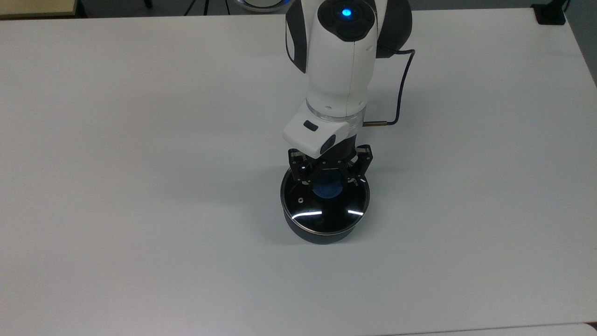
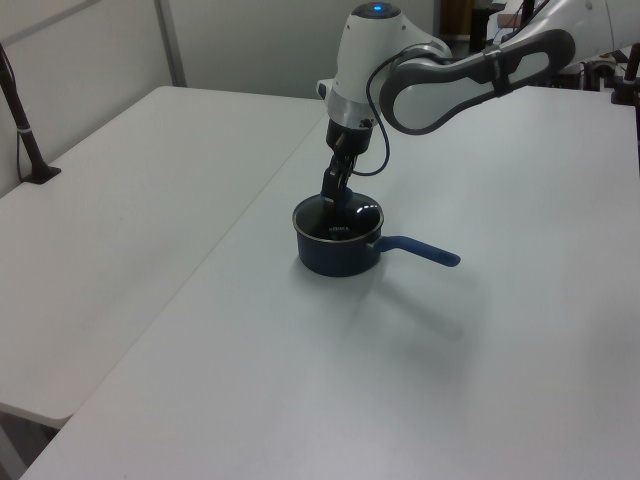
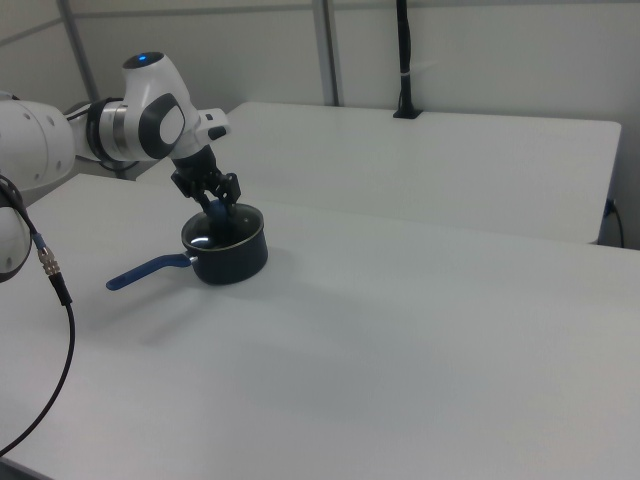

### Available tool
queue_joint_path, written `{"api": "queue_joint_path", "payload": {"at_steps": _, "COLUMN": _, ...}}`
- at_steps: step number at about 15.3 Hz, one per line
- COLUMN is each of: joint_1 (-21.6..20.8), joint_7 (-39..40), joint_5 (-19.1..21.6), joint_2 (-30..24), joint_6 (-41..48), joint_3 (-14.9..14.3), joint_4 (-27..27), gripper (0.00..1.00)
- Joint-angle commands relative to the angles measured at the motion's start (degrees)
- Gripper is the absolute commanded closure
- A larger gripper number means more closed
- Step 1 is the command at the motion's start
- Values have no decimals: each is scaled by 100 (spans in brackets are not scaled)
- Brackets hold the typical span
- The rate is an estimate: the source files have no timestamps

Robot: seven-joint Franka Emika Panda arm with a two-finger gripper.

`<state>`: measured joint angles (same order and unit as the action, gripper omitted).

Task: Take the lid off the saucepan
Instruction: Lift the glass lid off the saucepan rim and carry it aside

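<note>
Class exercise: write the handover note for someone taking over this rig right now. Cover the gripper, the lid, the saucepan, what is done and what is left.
Gripper: down at the blue knob, fingers either side of it; a firm grip cannot be confirmed.
Lid: seated on the saucepan.
Saucepan: on the white table, handle pointing to the left view's right.
Done: approach to the knob.
Left: secure the knob, lift the lid clear.

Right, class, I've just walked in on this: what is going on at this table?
A robot arm is working on a saucepan standing on a white table. Its gripper is down at the blue knob of the glass lid, with a finger on either side of the knob. The lid sits on the saucepan, not yet lifted. In the left view the saucepan's handle points to the left view's right.
</note>
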<state>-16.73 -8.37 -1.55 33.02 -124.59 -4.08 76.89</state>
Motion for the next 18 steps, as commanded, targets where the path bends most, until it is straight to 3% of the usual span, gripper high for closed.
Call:
{"api": "queue_joint_path", "payload": {"at_steps": 1, "joint_1": -120, "joint_7": -121, "joint_5": -56, "joint_2": -173, "joint_6": -12, "joint_3": -172, "joint_4": -16, "gripper": 79}}
{"api": "queue_joint_path", "payload": {"at_steps": 7, "joint_1": -111, "joint_7": -112, "joint_5": -13, "joint_2": -410, "joint_6": 49, "joint_3": -233, "joint_4": -7, "gripper": 79}}
{"api": "queue_joint_path", "payload": {"at_steps": 11, "joint_1": -50, "joint_7": 116, "joint_5": 23, "joint_2": -621, "joint_6": 330, "joint_3": -654, "joint_4": 54, "gripper": 79}}
{"api": "queue_joint_path", "payload": {"at_steps": 18, "joint_1": 240, "joint_7": 1266, "joint_5": 374, "joint_2": -648, "joint_6": 681, "joint_3": -1498, "joint_4": 290, "gripper": 79}}
